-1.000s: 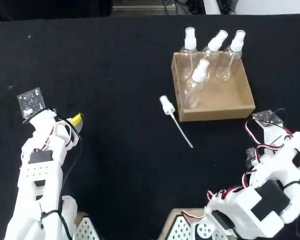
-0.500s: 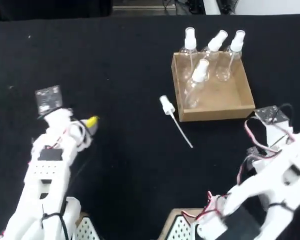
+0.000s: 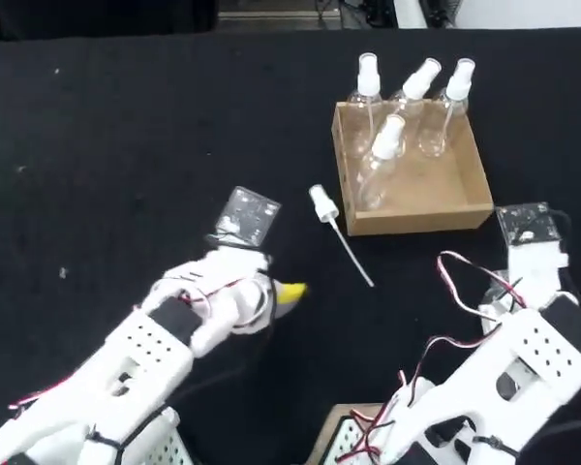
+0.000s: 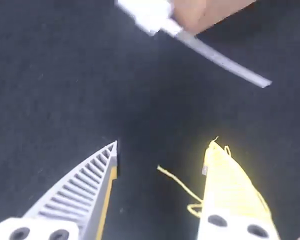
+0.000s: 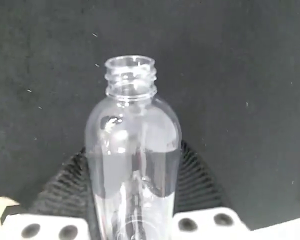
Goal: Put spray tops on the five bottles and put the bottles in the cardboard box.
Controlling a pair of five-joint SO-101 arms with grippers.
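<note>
Left gripper [image 4: 162, 146] swung nearer — jaws apart; spray top [image 4: 147, 12] just ahead, untouched

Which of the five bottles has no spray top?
The bottle in the right arm's jaws: its threaded neck is bare and open. The four in the cardboard box each wear a white spray top.

No writing, label or number is legible. The brown cardboard box [image 3: 416, 221] has plain walls. The small square circuit board [image 3: 247, 215] on one arm's wrist bears marks too tiny to read.
</note>
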